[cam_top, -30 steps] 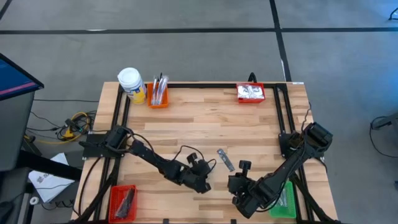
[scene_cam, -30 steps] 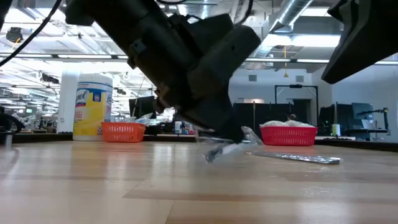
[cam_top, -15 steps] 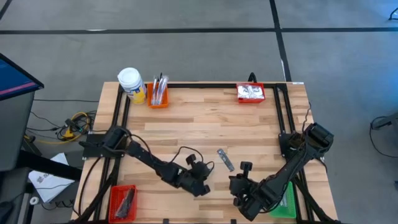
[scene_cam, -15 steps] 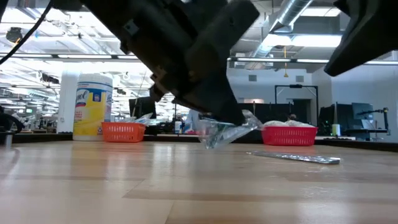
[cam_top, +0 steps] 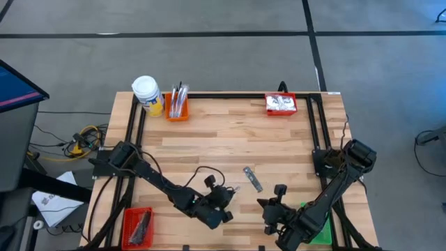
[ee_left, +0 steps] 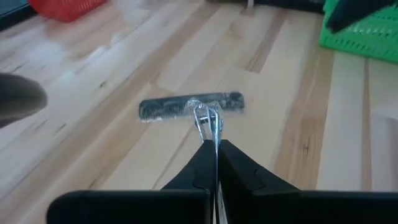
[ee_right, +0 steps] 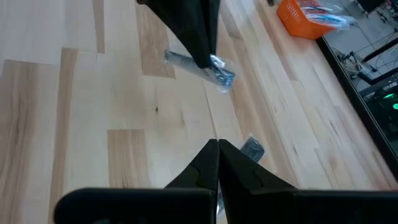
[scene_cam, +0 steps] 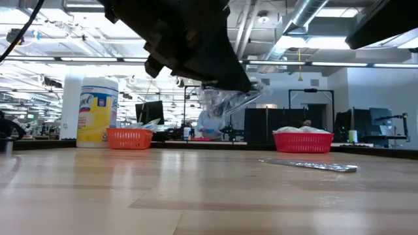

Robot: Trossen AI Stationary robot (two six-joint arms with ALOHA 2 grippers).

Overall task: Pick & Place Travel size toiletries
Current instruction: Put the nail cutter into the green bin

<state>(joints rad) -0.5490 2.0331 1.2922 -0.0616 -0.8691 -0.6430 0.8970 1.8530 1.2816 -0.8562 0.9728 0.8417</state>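
Note:
My left gripper (ee_left: 216,146) is shut on a small clear crinkled plastic packet (scene_cam: 228,101), which hangs in the air above the table's near middle. Just beyond it a dark grey flat bar (cam_top: 252,178) lies flat on the wood; it also shows in the left wrist view (ee_left: 189,106). My right gripper (ee_right: 217,149) hovers shut and empty near the front right, beside the green bin (cam_top: 319,229). A small grey piece (ee_right: 252,148) lies on the table just past its fingertips. My left gripper pinches one end of the clear packet (ee_left: 208,124) between its two fingers, at their free ends. The fingers come slanting down from the table's left. The rest of the packet sticks out past the fingertips (scene_cam: 243,83), lifted clear of the table.
At the far edge stand an orange bin (cam_top: 176,109) with toothbrushes, a red bin (cam_top: 281,104) with silvery sachets and a white-capped yellow jar (cam_top: 146,94). A red bin (cam_top: 137,227) sits at the near left corner. Bare wood lies between them.
My left gripper has risen, staying shut. The clear packet has gone from just above the wood to well clear of it. My right gripper has risen a little.

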